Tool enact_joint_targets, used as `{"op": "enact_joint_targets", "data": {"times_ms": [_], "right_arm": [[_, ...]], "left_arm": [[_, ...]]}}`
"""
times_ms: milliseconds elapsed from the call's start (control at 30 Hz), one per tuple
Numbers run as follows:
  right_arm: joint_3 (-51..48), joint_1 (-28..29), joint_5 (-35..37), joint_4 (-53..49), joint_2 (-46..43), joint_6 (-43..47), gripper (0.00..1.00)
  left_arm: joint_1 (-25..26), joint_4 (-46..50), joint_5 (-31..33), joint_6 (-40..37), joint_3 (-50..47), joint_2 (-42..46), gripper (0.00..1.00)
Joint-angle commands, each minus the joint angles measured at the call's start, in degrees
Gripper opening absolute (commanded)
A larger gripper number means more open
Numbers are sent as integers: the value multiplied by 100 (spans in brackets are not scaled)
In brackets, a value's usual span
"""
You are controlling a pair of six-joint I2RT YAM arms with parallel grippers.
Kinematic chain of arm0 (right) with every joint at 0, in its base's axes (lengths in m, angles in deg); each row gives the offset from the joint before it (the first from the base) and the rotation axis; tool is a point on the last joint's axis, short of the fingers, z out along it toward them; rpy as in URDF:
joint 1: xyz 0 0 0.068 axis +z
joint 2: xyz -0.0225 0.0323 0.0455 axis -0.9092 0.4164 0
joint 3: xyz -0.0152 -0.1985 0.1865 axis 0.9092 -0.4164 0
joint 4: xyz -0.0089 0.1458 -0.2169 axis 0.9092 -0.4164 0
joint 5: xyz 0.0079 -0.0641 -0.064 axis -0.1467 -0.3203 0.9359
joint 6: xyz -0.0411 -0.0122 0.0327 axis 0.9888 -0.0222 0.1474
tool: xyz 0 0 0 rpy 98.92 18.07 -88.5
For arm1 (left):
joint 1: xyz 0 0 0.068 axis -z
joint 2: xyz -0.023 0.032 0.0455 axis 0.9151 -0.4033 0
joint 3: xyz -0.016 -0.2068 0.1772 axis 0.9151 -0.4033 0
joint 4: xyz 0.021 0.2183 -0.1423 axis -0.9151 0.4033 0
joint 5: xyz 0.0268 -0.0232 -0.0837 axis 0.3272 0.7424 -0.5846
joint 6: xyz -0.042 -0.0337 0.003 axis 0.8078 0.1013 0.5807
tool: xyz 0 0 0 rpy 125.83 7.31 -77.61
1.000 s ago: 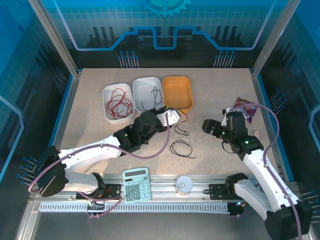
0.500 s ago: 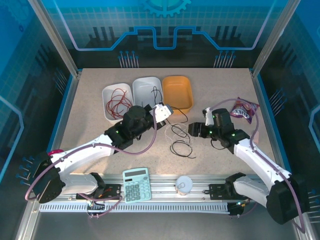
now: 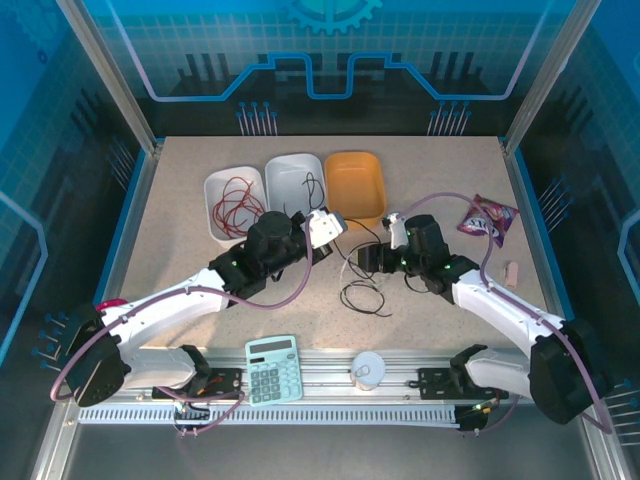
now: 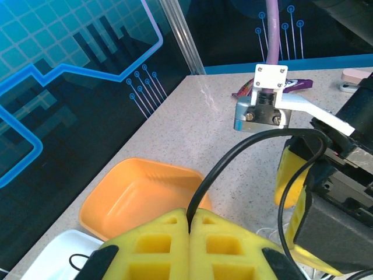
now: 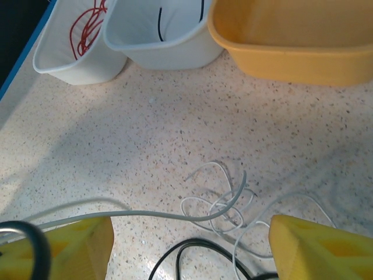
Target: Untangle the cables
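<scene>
Right arm just swung in from the right side of the table. The right gripper (image 3: 368, 258) now hangs over the leftover tangle with jaws apart and nothing in them, and the white cable (image 5: 215, 204) loops lie just below, between the fingers. The left gripper (image 4: 189, 224) is parked, still pinched shut on a black cable (image 4: 233, 154) held up off the table near the orange tray (image 3: 355, 185). The red cable (image 3: 237, 205) already lies in its white tray (image 3: 213, 185). My guess is the white one gets grabbed next so the two can be pulled apart
</scene>
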Motion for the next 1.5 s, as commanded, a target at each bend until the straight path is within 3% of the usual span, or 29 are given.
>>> {"op": "enact_joint_targets", "data": {"times_ms": [0, 533, 867, 1167, 1367, 1467], "right_arm": [[-60, 64, 96, 255, 96, 59, 70], [-315, 64, 106, 619, 562, -266, 65], [-360, 72, 228, 485, 635, -348, 68], [-315, 64, 632, 43, 276, -327, 87], [-99, 22, 1383, -836, -33, -348, 100], [-76, -26, 1701, -1131, -278, -391, 100]], "left_arm": [[-42, 22, -172, 236, -51, 270, 0], [-39, 778, -971, 929, 375, 1410, 0], [-40, 802, -138, 1288, 705, 1431, 0], [-178, 1050, 1319, 1441, 1266, 956, 0], [-490, 1300, 1957, 1764, 1596, 627, 0], [-703, 1383, 2126, 1904, 1746, 468, 0]]}}
